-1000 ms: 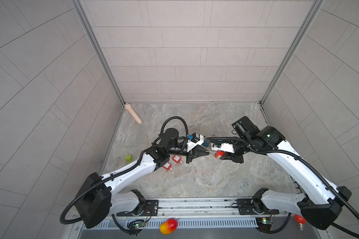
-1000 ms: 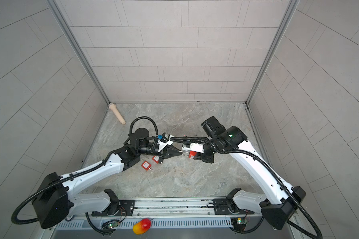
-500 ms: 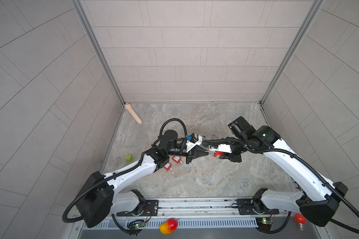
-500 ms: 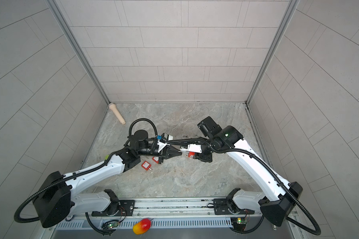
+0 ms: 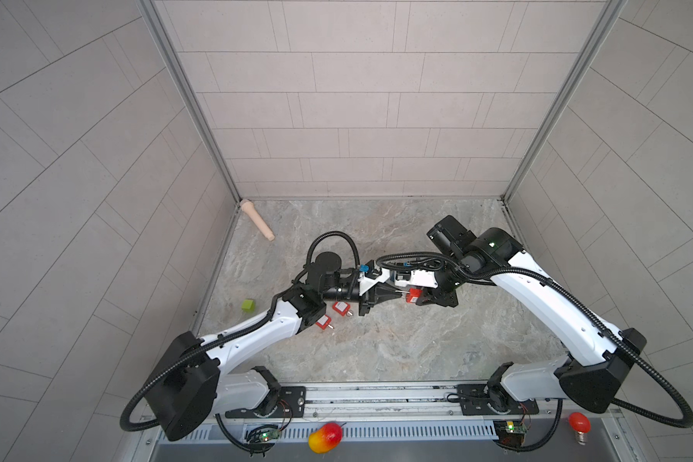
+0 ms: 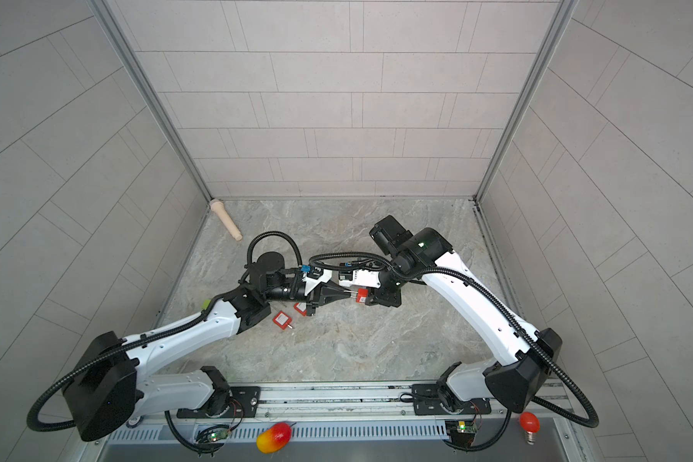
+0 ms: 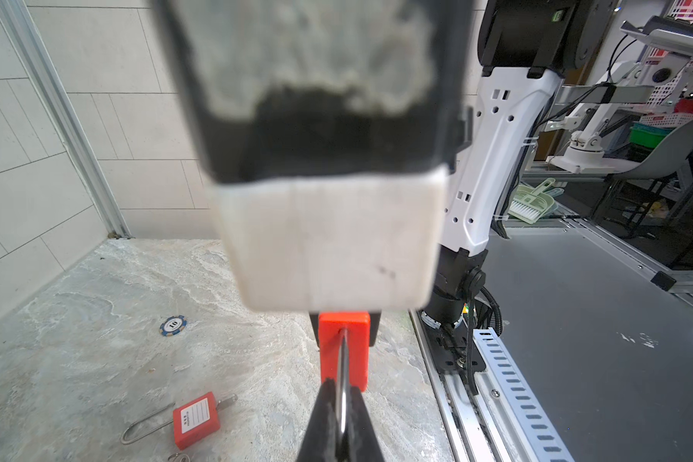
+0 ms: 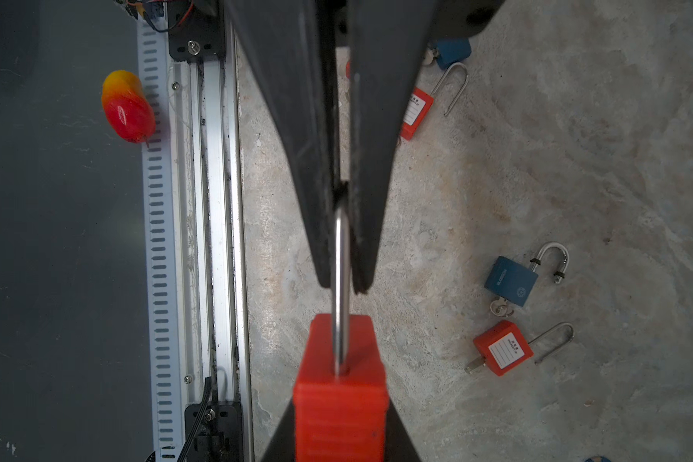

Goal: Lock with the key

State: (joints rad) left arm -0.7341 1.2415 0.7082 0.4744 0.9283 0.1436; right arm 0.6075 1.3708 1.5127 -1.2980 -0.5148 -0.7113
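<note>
1. Right gripper (image 8: 341, 416) clamps the red lock (image 7: 353, 352) above the table's (image 5: 377, 340) middle.
2. Left gripper (image 7: 341, 400) pinches the lock's metal shackle.
3. The locking turn is yet to do.

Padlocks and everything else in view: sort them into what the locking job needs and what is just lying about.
In the job: red padlock held in the right gripper; its shackle, pinched by the shut left gripper.
Lying about: spare red padlocks, blue padlock, poker chip, green cube, beige peg, toy mango, red bulb.
</note>
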